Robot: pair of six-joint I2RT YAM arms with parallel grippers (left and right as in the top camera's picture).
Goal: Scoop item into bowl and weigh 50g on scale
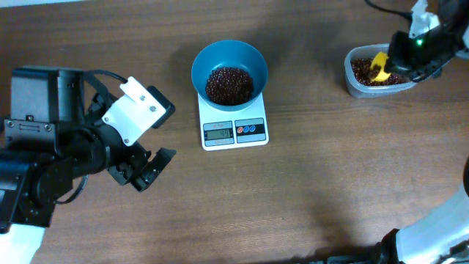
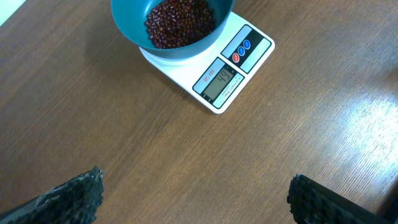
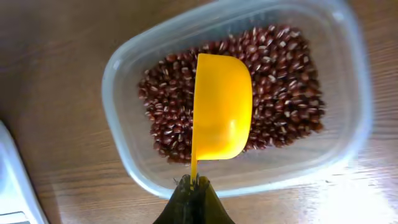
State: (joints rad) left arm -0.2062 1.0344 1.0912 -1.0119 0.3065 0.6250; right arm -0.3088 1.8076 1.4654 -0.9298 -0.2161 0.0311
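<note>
The teal-blue bowl point(image 1: 229, 66) stands on the white scale point(image 1: 233, 130) and holds a heap of dark reddish-brown beans point(image 1: 229, 84). The bowl point(image 2: 127, 22), beans point(image 2: 179, 22) and scale point(image 2: 217, 84) also show in the left wrist view; the display seems to read about 49. My left gripper point(image 1: 150, 170) is open and empty, over bare table left of the scale. My right gripper point(image 3: 194, 186) is shut on the handle of a yellow scoop point(image 3: 221, 115), held over the beans point(image 3: 280, 74) in the clear tub point(image 3: 130, 168).
The clear tub point(image 1: 352, 70) sits at the far right of the wooden table, with the scoop point(image 1: 379, 64) over it. A scale corner point(image 3: 12, 180) shows at the left edge of the right wrist view. The left arm's body fills the left side.
</note>
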